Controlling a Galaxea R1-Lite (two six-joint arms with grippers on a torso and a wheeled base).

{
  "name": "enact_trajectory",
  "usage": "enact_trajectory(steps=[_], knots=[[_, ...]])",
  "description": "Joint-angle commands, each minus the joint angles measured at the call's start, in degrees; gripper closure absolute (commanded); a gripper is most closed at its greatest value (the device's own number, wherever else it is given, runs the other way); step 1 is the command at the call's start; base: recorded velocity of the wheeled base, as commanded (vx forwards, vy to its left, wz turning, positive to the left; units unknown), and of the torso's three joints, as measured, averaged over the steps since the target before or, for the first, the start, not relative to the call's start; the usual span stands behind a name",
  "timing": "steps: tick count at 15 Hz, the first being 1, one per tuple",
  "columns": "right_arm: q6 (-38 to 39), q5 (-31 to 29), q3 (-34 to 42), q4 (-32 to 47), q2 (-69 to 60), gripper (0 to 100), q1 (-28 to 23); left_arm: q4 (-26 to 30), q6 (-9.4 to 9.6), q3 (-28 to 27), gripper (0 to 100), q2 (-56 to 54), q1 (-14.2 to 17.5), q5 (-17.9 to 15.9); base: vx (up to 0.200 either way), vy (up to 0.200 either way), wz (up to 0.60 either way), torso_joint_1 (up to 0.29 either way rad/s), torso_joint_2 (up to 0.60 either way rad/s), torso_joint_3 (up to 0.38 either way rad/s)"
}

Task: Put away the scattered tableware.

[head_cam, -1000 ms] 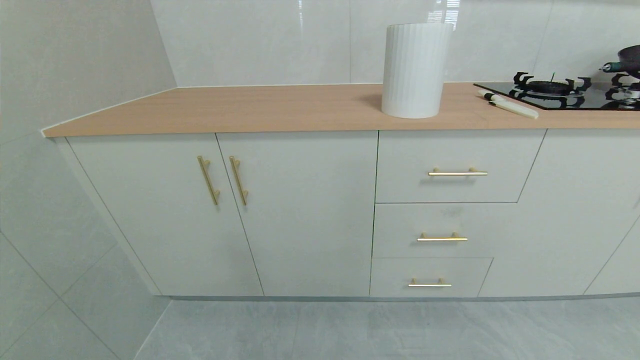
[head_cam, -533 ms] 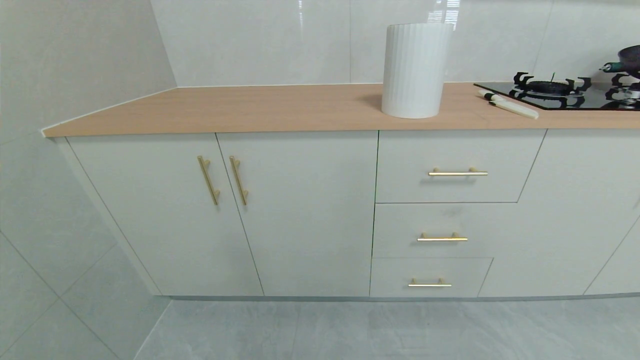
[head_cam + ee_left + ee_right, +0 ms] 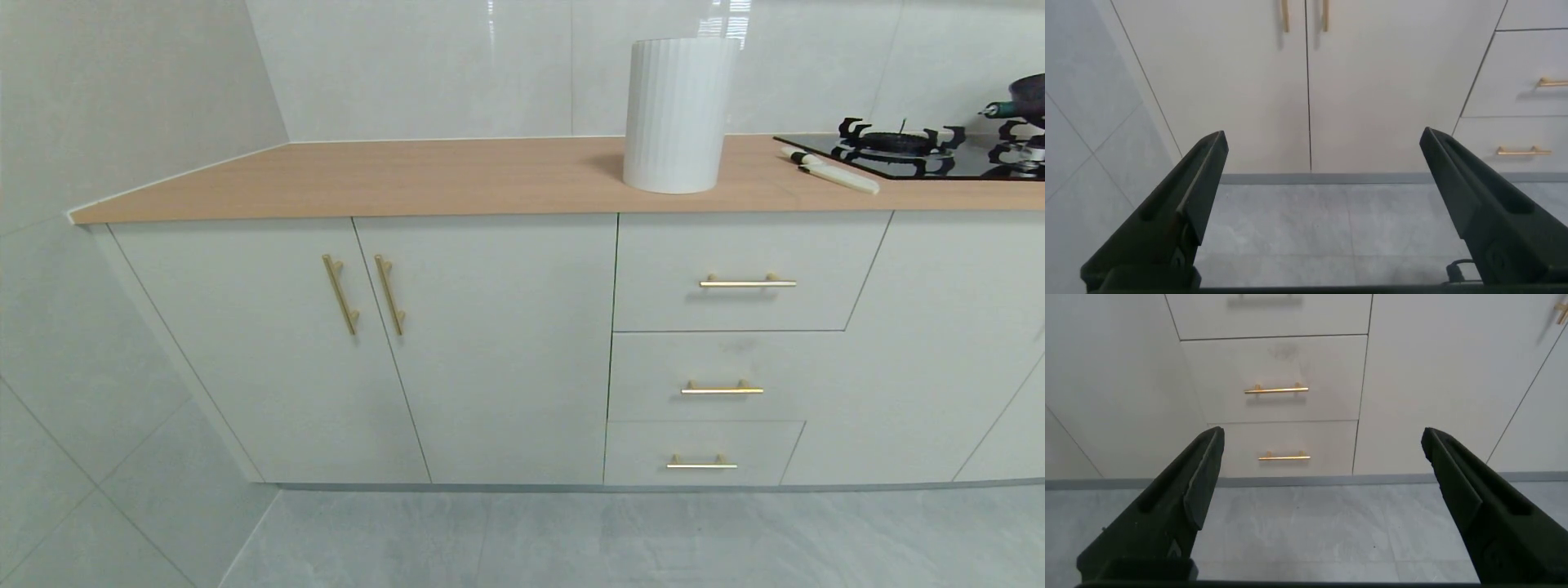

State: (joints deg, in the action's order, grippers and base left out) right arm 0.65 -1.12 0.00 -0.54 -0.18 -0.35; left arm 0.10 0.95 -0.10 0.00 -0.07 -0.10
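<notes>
Pale utensil (image 3: 833, 173) spotted lying on the wooden countertop (image 3: 408, 175) near its front edge, against the hob (image 3: 939, 162) corner, apart from a ribbed white canister (image 3: 676, 114). Found left gripper (image 3: 1321, 140) spread wide, empty, facing cupboard doors (image 3: 1388, 65); right gripper (image 3: 1321, 437) likewise, facing drawers (image 3: 1278, 367).

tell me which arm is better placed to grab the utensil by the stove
Right, probably: the utensil lies toward the right of the counter, and the right gripper faces the drawers on that side.
</notes>
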Motion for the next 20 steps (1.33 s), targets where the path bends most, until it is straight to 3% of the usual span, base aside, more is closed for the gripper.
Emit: enact_trajectory(steps=[1, 16, 20], knots=[[0.0, 0.0, 0.0, 0.0, 0.2, 0, 0.0, 0.0, -0.16, 0.0, 0, 0.1, 0.0, 0.0, 0.200, 0.000, 0.00, 0.002, 0.00, 0.007], [0.1, -0.1, 0.0, 0.0, 0.2, 0, 0.0, 0.0, -0.16, 0.0, 0, 0.1, 0.0, 0.0, 0.200, 0.000, 0.00, 0.003, 0.00, 0.002], [0.1, -0.1, 0.0, 0.0, 0.2, 0, 0.0, -0.1, -0.16, 0.0, 0, 0.1, 0.0, 0.0, 0.000, 0.000, -0.15, 0.001, 0.00, -0.001]])
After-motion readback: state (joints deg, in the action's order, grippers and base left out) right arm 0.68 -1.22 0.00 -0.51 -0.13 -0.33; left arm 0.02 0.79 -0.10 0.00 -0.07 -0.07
